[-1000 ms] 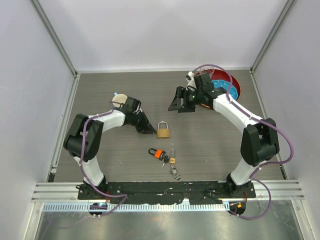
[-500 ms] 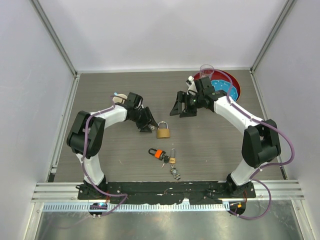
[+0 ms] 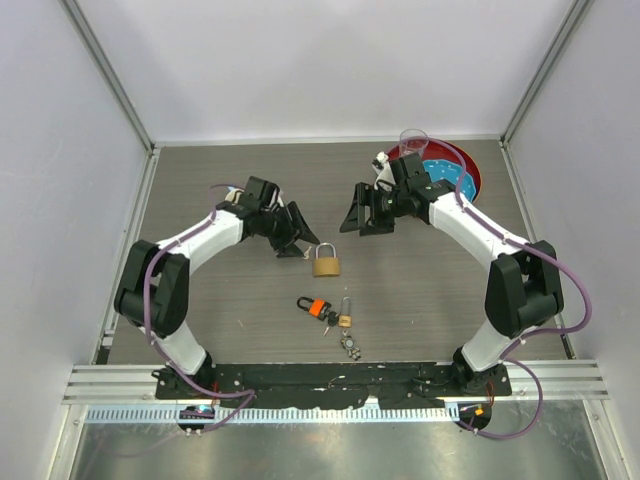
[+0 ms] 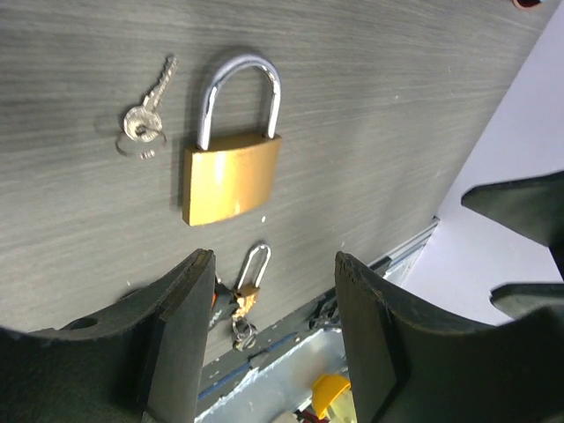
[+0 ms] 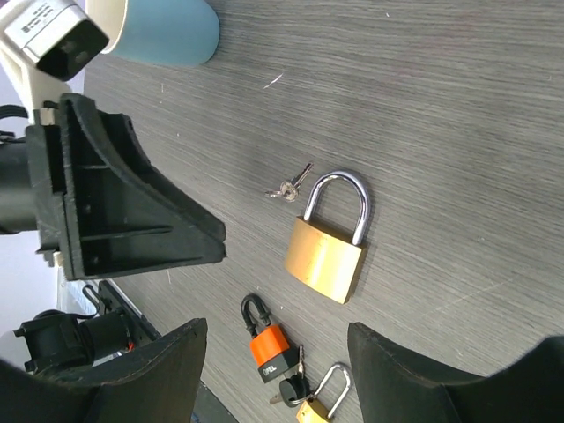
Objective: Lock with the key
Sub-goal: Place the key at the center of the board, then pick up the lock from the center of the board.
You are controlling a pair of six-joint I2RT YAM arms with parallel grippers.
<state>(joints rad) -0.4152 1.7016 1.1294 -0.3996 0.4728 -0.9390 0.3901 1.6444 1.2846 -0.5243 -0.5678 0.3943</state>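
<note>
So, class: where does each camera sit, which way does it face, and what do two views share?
Top external: overhead, behind the bases, facing down at the table; left arm, right arm show.
Left wrist: on left arm, facing down at brass padlock; own jaws.
Right wrist: on right arm, facing left arm; own jaws.
Both wrists share: padlock, silver key.

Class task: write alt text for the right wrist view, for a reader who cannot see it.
A big brass padlock lies flat on the dark table, a small silver key beside its shackle. The small orange and black padlock lies apart.
</note>
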